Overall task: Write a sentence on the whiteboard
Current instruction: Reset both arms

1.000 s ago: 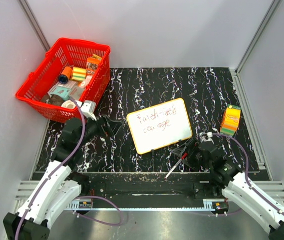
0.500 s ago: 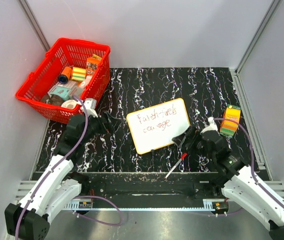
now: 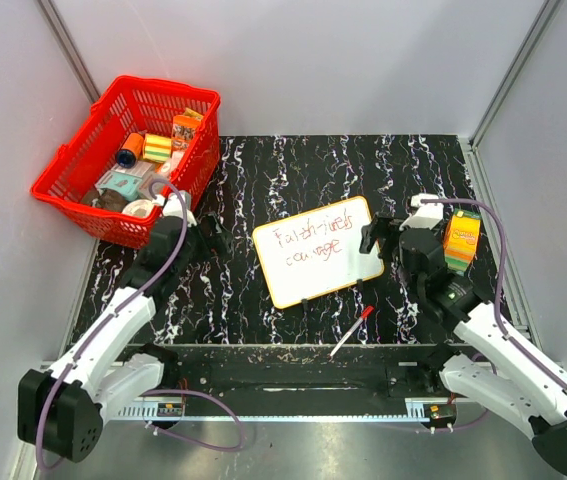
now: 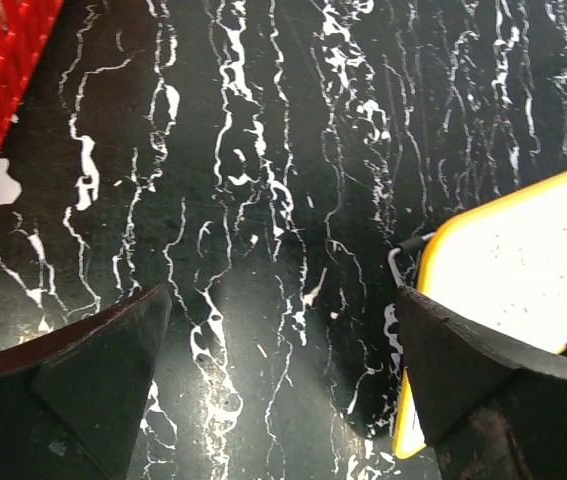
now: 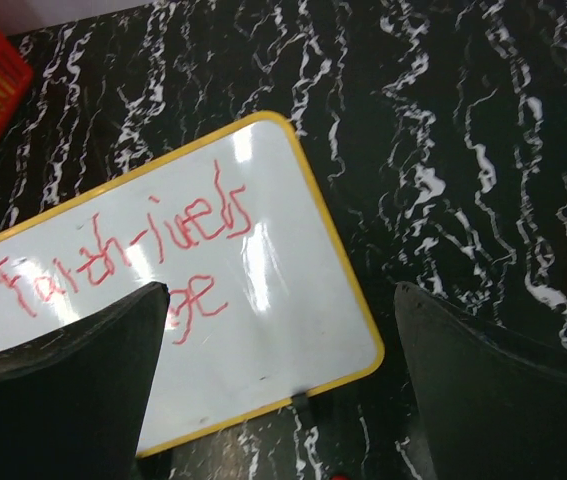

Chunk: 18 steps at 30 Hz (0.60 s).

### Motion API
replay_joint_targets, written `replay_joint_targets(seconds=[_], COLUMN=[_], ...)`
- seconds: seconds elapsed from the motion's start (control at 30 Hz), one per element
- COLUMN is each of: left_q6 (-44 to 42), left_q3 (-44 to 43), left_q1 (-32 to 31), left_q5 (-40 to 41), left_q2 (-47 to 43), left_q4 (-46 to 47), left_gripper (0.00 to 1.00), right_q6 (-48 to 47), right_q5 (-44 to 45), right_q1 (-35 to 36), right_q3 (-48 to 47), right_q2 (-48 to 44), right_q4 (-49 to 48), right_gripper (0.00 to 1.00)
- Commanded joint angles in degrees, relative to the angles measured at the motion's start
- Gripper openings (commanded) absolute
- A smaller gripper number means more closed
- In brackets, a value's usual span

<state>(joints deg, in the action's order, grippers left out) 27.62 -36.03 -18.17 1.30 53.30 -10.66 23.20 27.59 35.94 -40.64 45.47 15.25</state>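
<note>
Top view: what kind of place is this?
Probably a lab robot test cell: plain grey panel walls, left arm and right arm bolted at a marbled black table, a red basket of assorted props.

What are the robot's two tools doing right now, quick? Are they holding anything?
Left tool: open, holding nothing.
Right tool: open, holding nothing.

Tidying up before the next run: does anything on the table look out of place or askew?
The whiteboard lies rotated, not square to the table, and a marker lies loose just in front of it. Nothing looks spilled or damaged.
</note>
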Motion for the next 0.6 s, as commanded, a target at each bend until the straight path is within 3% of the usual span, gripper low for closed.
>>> replay_joint_targets(seconds=[0.0, 0.13, 0.33, 0.57], left_q6=[-1.60, -2.03, -5.46, -9.59], left_q3=[-2.11, -1.68, 0.52, 4.11], left_q1=[-0.11, -0.11, -0.11, -0.20], left_q5=[6.08, 11.61, 11.71, 14.51], left_q2=[1.19, 1.55, 1.72, -0.21], left_q4=[2.83, 4.06, 10.13, 16.26], left_gripper=[0.99, 0.99, 0.99, 0.99], right_q6=[-9.75, -16.24, -22.23, -17.75], right_q5=[9.93, 13.35, 13.10, 9.14], right_q1=[-0.26, -0.26, -0.26, -4.82], right_q3=[-1.28, 1.79, 7.94, 14.87], right_q2=[0.93, 0.15, 1.11, -0.47], right_q4=[-9.34, -16.89, -25.52, -30.53], right_gripper=[1.00, 1.00, 1.00, 1.00])
